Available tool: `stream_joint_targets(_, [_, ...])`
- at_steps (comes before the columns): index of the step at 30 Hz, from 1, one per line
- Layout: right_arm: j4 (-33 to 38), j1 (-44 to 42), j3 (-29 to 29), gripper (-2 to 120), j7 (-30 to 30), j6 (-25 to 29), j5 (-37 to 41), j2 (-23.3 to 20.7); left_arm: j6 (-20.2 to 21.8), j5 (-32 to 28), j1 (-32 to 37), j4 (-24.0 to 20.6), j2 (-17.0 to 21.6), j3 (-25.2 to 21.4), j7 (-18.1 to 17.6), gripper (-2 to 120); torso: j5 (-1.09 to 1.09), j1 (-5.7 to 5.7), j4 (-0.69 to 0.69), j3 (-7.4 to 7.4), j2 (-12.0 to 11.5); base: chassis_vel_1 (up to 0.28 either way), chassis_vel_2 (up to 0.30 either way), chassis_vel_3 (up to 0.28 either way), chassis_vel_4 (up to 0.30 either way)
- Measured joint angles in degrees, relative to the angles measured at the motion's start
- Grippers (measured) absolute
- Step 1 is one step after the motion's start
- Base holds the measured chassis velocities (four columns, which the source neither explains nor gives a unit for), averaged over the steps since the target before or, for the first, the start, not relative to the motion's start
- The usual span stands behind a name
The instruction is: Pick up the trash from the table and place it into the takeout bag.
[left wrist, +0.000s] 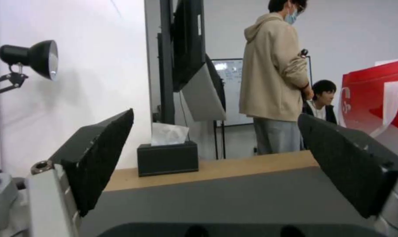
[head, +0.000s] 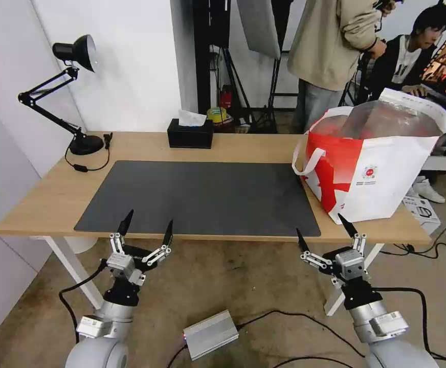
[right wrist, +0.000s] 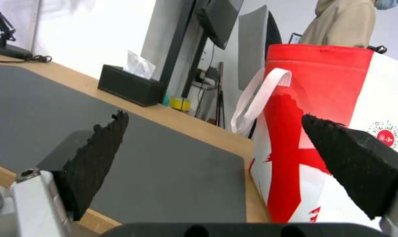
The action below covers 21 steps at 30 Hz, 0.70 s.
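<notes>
- Head view: left gripper (head: 146, 228) and right gripper (head: 325, 228) held low just off the table's (head: 54, 197) near edge, fingers of both spread wide, nothing between them.
- Takeout bag (head: 381, 179) standing at the right end of the table, just past the right edge of the dark mat (head: 202, 197), mouth open, foil lining visible.
- No bowl or cup anywhere on the tabletop; trash probably already inside the bag, though the interior is hard to make out.
- Black tissue box (head: 190, 134) at the far edge, desk lamp (head: 74, 92) at the far left corner.
- Left wrist view: finger pads (left wrist: 100, 158) well apart over the mat's near edge; bag cut off at the frame's side.
- Right wrist view: fingertips (right wrist: 98, 154) spread; bag's red side and a white strap handle (right wrist: 260, 95) close by.
- Handling judgement: bag soft-walled and light, likely to sag or tip if pushed; strap or rim the best hold.
</notes>
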Motion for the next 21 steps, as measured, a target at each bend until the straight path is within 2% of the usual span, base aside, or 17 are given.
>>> stream_joint_targets(21, [0.0, 0.0, 0.0, 100, 0.0, 0.0, 0.0, 0.0, -1.5, 0.1, 0.8, 1.2, 0.0, -0.7, 1.1, 100, 0.0, 0.01, 0.0, 0.0, 0.0, 0.0, 0.0, 0.0, 0.0])
